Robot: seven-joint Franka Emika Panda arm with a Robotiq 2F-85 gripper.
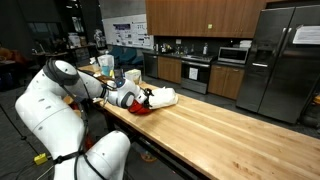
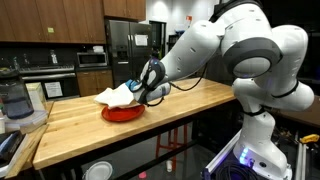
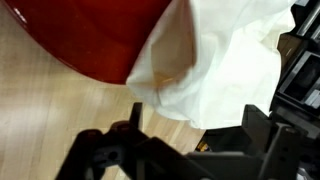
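Observation:
A white cloth (image 3: 225,60) lies crumpled over the edge of a red plate (image 3: 90,35) on a wooden countertop (image 3: 60,110). My gripper (image 3: 200,122) is right at the cloth, its two dark fingers spread wide with the cloth's lower edge between them. The fingers do not look closed on the cloth. In both exterior views the gripper (image 1: 133,98) (image 2: 150,84) is low over the counter beside the cloth (image 1: 163,97) (image 2: 116,95) and the plate (image 1: 141,111) (image 2: 122,114). Part of the plate is hidden under the cloth.
The long butcher-block counter (image 1: 220,135) (image 2: 190,105) has a blender and containers at one end (image 2: 18,103) (image 1: 112,70). Kitchen cabinets, a stove (image 1: 195,72) and a steel fridge (image 1: 280,60) stand behind. The counter's front edge (image 2: 130,140) is close to the plate.

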